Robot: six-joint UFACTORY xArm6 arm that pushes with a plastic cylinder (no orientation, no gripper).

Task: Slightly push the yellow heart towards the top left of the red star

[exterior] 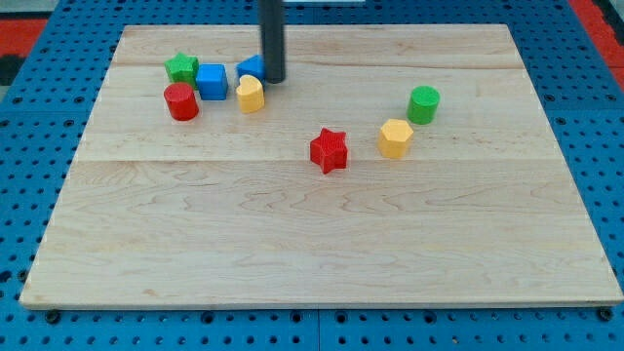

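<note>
The yellow heart lies in the upper left part of the wooden board. The red star lies near the board's middle, to the lower right of the heart. My tip is just up and to the right of the yellow heart, close to it, and stands in front of a blue block that it partly hides.
A blue cube, a green star and a red cylinder cluster left of the heart. A yellow hexagon and a green cylinder lie right of the red star. The board rests on a blue pegboard surface.
</note>
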